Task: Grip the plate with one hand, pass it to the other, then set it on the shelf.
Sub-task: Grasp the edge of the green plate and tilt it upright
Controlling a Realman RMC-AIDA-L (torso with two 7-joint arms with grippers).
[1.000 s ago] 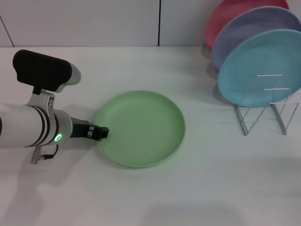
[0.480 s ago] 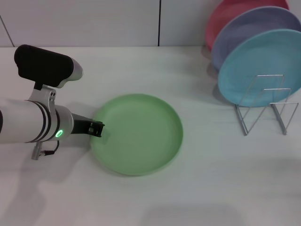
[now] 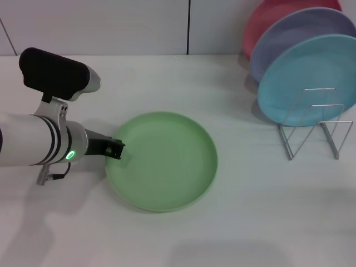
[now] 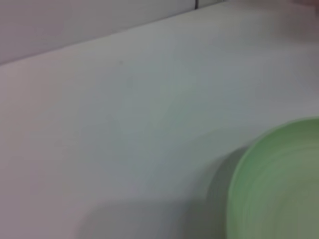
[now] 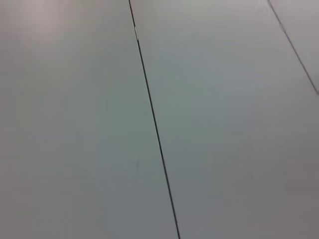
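The left gripper [image 3: 118, 149] sits at the near-left edge of the green plate [image 3: 164, 161], its black fingers clamped on the rim. The plate's left side looks raised a touch off the white table [image 3: 233, 222], with a shadow under it; the left wrist view shows the same rim [image 4: 279, 184] and shadow. The wire rack [image 3: 314, 125] stands well apart at the far right, holding a turquoise plate [image 3: 308, 78], a lavender plate [image 3: 289, 39] and a pink plate [image 3: 267, 16] upright. The right gripper is out of sight; its camera sees only a pale panelled wall [image 5: 199, 119].
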